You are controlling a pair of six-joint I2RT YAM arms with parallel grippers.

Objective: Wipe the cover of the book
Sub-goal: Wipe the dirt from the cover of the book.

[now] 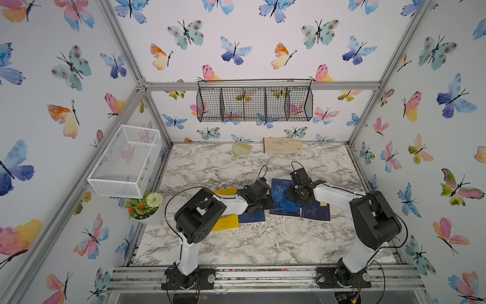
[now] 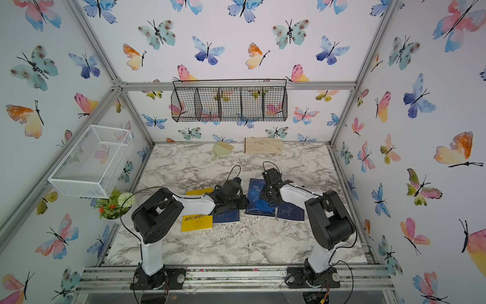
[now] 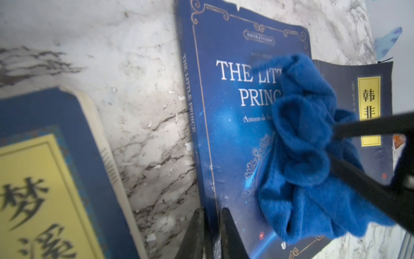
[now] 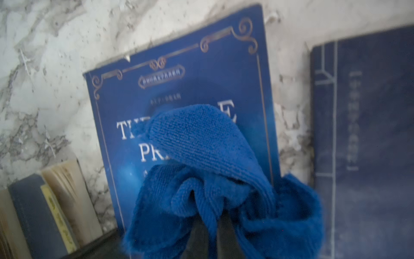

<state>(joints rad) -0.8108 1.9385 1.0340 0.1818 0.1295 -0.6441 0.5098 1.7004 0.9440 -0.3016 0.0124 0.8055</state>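
A crumpled, fluffy blue cloth [image 4: 201, 157] is clenched in the right gripper [image 4: 207, 224] and laid on the glossy rectangular book [image 3: 224, 134]. The book's spine edge is pinched by the left gripper [image 3: 211, 233].

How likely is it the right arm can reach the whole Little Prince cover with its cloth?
Probably yes: the right hand holds the blue cloth on the Little Prince book; the left hand clamps only its spine edge, leaving the cover free.
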